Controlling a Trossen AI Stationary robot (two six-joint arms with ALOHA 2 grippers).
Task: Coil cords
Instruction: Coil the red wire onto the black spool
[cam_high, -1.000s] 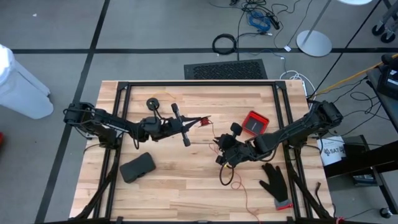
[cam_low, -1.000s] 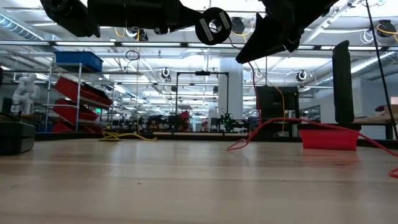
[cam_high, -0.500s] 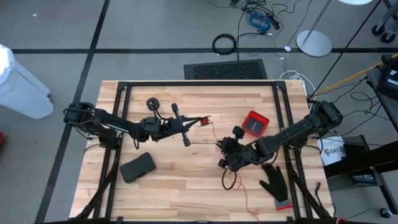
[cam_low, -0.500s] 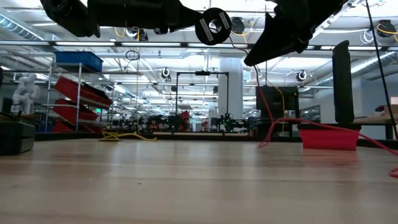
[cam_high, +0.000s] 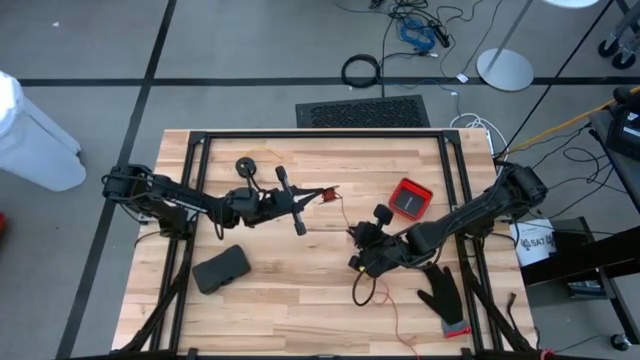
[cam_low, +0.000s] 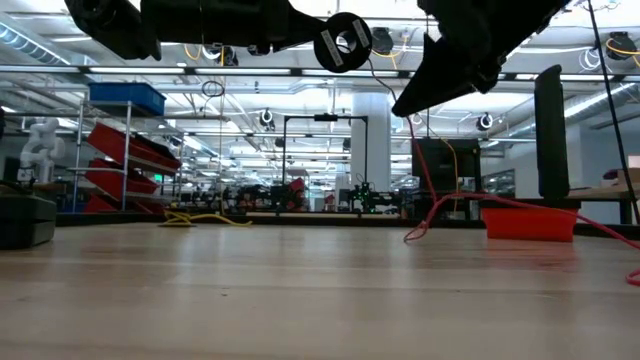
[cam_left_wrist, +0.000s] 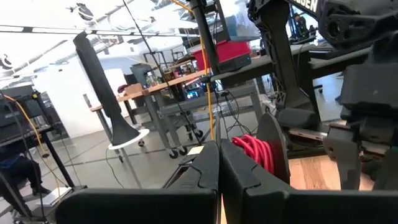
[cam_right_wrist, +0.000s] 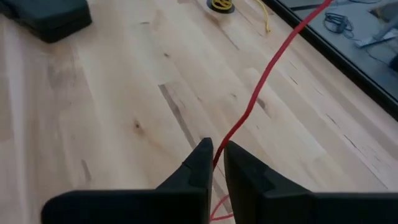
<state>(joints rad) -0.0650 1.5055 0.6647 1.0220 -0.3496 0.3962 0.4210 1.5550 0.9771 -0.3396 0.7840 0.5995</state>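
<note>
The right gripper (cam_right_wrist: 214, 163) is pinching the red cord (cam_right_wrist: 267, 81) between its nearly closed fingers, above the table (cam_high: 300, 300); the cord is running from the fingertips out toward the left gripper (cam_high: 300, 207). That gripper's fingers are pressed together, with a black spool (cam_low: 343, 41) of red cord at them. The yellow cord's spool (cam_high: 244, 166) is lying on the table behind the left gripper.
</note>
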